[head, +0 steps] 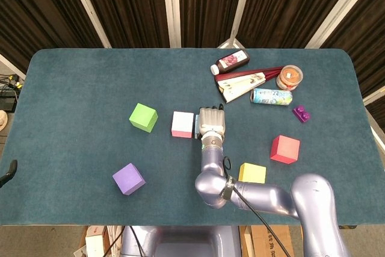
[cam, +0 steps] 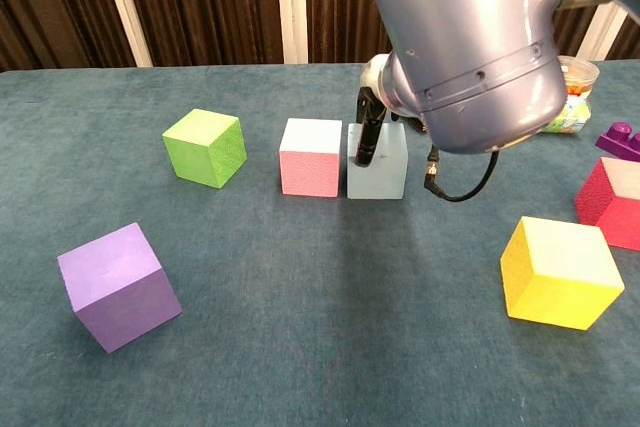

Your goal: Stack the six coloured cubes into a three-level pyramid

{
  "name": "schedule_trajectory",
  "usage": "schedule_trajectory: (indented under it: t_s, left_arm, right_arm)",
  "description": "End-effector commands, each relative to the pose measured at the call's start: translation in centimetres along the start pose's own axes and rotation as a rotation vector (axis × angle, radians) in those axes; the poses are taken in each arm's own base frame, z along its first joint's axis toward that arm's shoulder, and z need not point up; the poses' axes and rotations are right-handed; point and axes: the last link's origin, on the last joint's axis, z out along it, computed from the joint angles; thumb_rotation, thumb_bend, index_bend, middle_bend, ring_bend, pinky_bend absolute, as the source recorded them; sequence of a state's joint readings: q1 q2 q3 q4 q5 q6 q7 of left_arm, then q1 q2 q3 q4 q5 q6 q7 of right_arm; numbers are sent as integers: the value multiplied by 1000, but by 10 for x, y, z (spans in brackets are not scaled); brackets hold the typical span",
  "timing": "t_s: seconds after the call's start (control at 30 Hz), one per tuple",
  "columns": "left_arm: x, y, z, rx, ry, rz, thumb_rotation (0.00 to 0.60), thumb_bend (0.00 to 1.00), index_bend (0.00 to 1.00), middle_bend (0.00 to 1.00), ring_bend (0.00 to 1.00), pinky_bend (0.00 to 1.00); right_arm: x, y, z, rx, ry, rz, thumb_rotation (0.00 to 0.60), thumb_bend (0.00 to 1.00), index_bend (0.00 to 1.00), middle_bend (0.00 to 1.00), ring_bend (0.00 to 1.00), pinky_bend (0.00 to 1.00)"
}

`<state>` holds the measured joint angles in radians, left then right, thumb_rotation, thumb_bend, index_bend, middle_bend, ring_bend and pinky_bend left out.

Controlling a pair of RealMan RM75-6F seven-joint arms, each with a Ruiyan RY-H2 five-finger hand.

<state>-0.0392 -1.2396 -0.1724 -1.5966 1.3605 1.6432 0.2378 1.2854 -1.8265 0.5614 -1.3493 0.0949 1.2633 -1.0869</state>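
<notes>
Coloured cubes (head: 143, 117), six, right hand (head: 212, 122), one

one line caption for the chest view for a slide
Right hand grips the blue cube beside the pink cube.

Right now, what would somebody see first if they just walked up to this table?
Probably the big silver right arm reaching across the table, its right hand on the light blue cube that stands beside the pink cube mid-table. Next, bright cubes scattered around: green, purple, yellow, red.
</notes>
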Motion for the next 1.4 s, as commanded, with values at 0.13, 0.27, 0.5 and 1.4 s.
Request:
schedule_trajectory:
  t_s: [0.13, 0.27, 0.5, 1.4]
  left_arm:
    - [0, 0, 0, 0, -1, 0, 600, 380, 111, 0, 0, 0]
    - [0, 0, 0, 1, -1, 0, 600, 380, 111, 0, 0, 0]
    - [0, -1, 1, 2, -3, 0, 600, 380, 111, 0, 0, 0]
    - [-1, 0, 2, 6, -3, 7, 600, 380, 111, 0, 0, 0]
  right_arm:
    - [-2, -2, 0, -1, -2, -2, 600, 287, 312, 247, 157, 0]
    - [-2, -3, 0, -3, -1, 0, 600, 288, 297, 232, 153, 0]
    - [-2, -5, 1, -5, -2, 2, 600, 287, 233, 194, 134, 0]
    - [11, 1, -11, 30, -41, -14, 600, 287, 87, 65, 25, 0]
